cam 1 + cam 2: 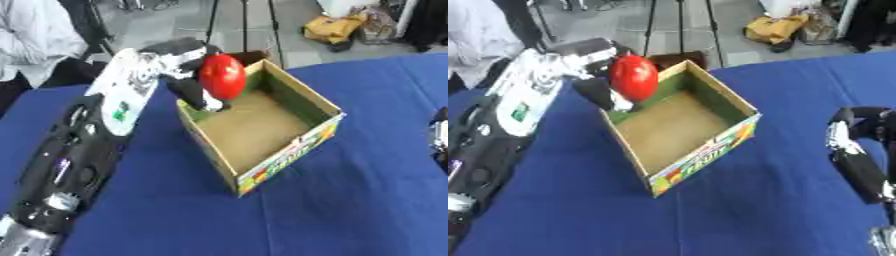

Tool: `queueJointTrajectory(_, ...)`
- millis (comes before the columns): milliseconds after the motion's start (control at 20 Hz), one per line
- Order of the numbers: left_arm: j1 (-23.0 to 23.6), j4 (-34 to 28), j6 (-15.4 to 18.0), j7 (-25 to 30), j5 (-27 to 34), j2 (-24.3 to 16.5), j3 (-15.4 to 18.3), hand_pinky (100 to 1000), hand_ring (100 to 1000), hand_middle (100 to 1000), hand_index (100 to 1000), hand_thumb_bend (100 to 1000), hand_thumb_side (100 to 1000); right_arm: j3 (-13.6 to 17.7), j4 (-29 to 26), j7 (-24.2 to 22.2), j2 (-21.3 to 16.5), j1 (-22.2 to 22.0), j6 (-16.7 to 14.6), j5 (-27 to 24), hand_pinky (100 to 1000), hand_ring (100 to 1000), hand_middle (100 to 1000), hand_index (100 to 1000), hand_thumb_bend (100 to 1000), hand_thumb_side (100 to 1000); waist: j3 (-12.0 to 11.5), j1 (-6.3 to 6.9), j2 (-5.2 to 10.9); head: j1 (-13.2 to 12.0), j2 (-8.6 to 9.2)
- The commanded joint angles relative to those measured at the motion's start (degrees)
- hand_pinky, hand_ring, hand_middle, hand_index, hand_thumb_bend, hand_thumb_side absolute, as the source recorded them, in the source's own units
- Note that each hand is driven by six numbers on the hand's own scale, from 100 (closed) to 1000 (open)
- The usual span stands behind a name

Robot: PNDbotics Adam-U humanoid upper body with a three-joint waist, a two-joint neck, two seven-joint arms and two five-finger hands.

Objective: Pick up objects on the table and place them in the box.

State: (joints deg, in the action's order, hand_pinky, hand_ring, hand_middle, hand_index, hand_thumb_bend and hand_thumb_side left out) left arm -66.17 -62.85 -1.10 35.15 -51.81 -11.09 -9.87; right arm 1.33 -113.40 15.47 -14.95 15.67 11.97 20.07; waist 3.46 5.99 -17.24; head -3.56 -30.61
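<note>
A red round fruit-like object (222, 76) hangs over the far left corner of an open cardboard box (302, 102). My left hand (188, 75) is shut on it, with the fingers curled round its left side and one fingertip reaching down toward the box wall. The box has green inner walls, a bare brown floor and a colourful printed front. It stands on the blue table (350, 210). My right hand (855, 150) rests at the right edge of the right eye view, well away from the box, and how its fingers stand does not show.
My left forearm (79, 150) runs along the left side of the table up to the box. Beyond the far table edge are tripod legs (241, 25), a yellow bag (332, 27) on the floor and a person in white at the upper left.
</note>
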Motion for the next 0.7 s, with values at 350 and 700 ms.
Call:
queueJointTrajectory(350,-2.8,5.8,0.3,-3.4,-4.8,3.3,1.5,100,491,616,713,100,349,-0.5,-1.2,-0.8,-0.7,1.7,-0.4,-0.4,732,510,407,644,100,488,2.2,0.47,-0.43,-1.6,1.44)
queueJointTrajectory(700,-3.1,10.9,3.8,-6.6,-13.0,5.4,1.8,100,499,579,700,100,365,-0.6,-1.2,-1.0,-0.4,2.0,-0.5,-0.4,732,510,408,644,100,487,3.2,0.76,-0.42,-1.9,1.49)
